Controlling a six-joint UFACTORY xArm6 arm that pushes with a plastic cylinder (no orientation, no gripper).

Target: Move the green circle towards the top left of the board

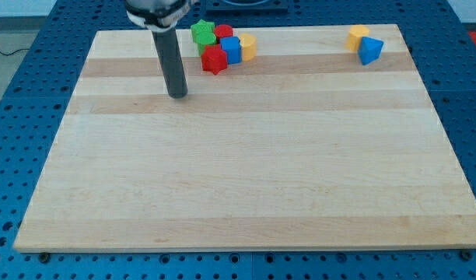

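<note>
The tool is a plain dark rod with no jaws to open or shut, and it's holding nothing. Its tip is down on the desk, near the view's top left. It sits just left of and a touch below the cluster, apart from every block.

Now, the green circle. I can make out a good piece of green, tucked under the green star and against the red block. Its round shape is mostly in view, so I'm taking that piece to be it.

Packed in beside it are a second red, a blue block and a yellow one. Well off at the view's top right sit another yellow and a blue.

How will it handle? I'd say small, light and rigid, sliding easily on smooth wood. There's no grabbing it, only a push. A round edge will likely roll off the rod unless it's struck dead centre. The contact wants to be on its right-hand side, and that side is walled in by neighbours.

The wood is flat, pale and bare to the left, so there's plenty of room that way. The top edge is close, though, and beyond it there's blue perforated table.
</note>
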